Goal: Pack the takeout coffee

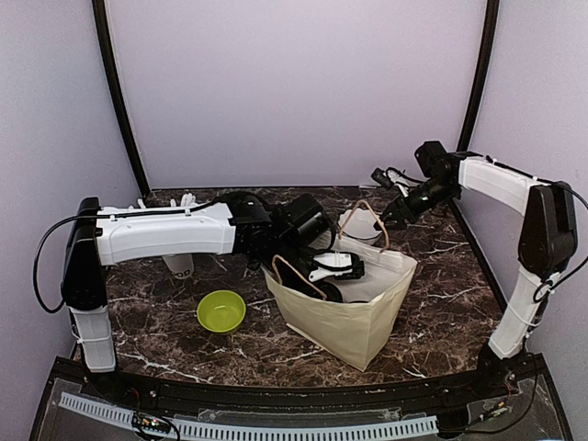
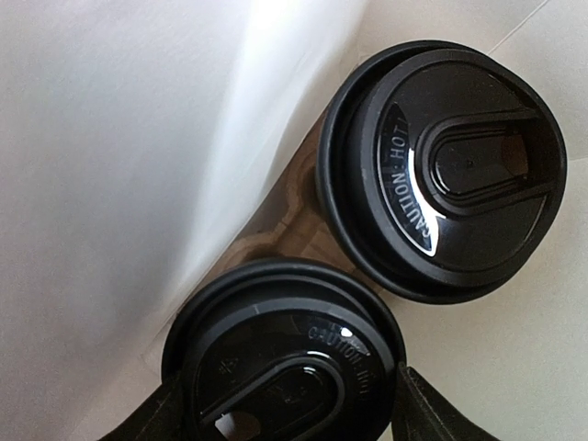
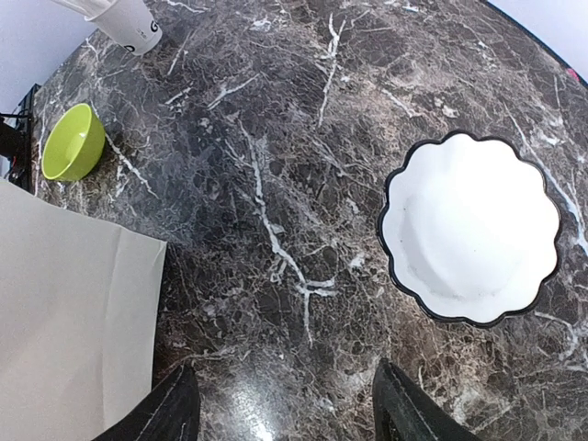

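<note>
Both cups of takeout coffee stand upright inside the paper bag (image 1: 354,322) at the middle of the table (image 1: 184,349), side by side with their black lids almost touching; the left tool (image 2: 289,386) reaches down into the bag with its fingers against either side of the first cup (image 2: 285,358) at the lid, and I judge that a light pinch; the second cup (image 2: 441,170) stands free beside it. The right tool (image 3: 292,395) hangs spread and empty over bare marble at the far right, near a white scalloped plate (image 3: 470,230). Paper walls probably dent under a hard squeeze; the plastic lid is stiffer but slick and could pop off; hold just under the lid rim, gently; whether the cups are full I cannot tell.
</note>
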`<action>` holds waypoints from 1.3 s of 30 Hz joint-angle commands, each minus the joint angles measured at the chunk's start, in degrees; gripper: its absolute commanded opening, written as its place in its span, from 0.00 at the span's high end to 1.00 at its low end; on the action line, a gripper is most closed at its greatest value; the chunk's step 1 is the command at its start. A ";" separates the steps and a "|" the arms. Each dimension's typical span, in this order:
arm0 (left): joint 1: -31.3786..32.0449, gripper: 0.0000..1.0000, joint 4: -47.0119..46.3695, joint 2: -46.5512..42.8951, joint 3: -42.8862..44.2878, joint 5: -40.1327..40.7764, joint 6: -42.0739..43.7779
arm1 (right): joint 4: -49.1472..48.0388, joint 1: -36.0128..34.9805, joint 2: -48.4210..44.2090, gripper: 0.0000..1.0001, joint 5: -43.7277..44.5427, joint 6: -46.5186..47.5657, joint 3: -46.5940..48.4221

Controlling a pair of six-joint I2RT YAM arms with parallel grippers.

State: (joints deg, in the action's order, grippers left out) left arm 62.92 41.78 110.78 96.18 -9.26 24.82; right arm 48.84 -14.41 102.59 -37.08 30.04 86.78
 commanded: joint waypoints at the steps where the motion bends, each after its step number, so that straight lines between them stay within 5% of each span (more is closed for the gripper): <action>1: 0.38 0.37 1.76 -1.49 -0.91 -0.17 -1.55 | 0.70 0.00 -2.80 0.35 -2.34 -0.71 0.41; 8: 0.37 0.02 8.66 -2.35 6.07 -1.24 -4.69 | 2.40 0.00 -4.14 0.34 -2.33 -0.54 1.16; 21: 0.37 0.01 12.03 -3.73 12.54 0.17 -5.74 | 4.26 0.00 -3.24 0.34 -3.41 0.41 3.67; 31: -0.25 0.01 5.30 -7.39 13.96 4.41 -5.36 | 8.69 0.08 -4.52 0.35 -5.54 0.30 9.28; 34: -0.65 0.01 1.87 -9.10 13.86 5.47 -4.98 | 11.49 0.35 -8.41 0.35 -13.04 2.28 10.56; 39: -1.52 0.01 -1.81 -11.72 12.97 5.95 -4.63 | 24.94 0.45 -15.99 0.26 -28.98 19.04 9.64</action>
State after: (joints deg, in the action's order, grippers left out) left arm 62.22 44.56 103.88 108.81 -4.40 19.79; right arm 63.42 -14.04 93.27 -52.27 37.98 95.31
